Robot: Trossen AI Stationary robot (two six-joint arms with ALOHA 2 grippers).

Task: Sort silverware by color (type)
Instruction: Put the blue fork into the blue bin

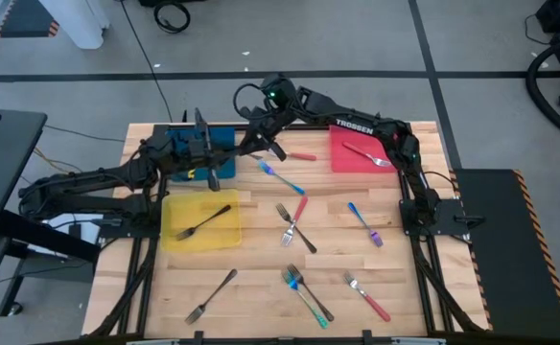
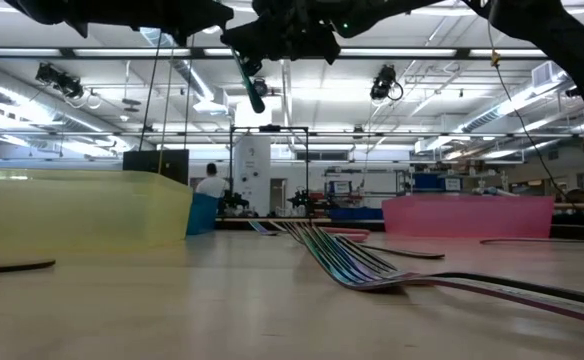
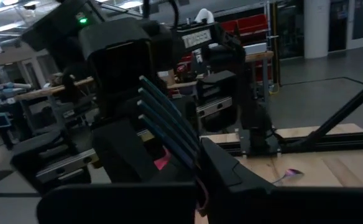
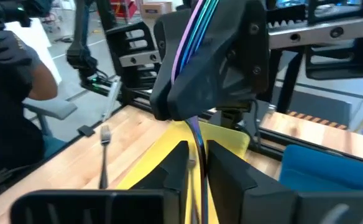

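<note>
Left gripper point(image 1: 224, 151) is clamped on the blue-handled fork point(image 4: 195, 74) you are receiving from the right gripper point(image 1: 258, 142), just beside it; the blue tray point(image 1: 224, 136) lies off to the left.

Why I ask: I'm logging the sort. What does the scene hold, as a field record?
held item: blue fork, in the air near the blue tray
left end effector: shut on the blue fork
right end effector: at the same fork
yellow tray: one grey fork
red tray: one fork
table: several loose forks, mixed colours
</note>
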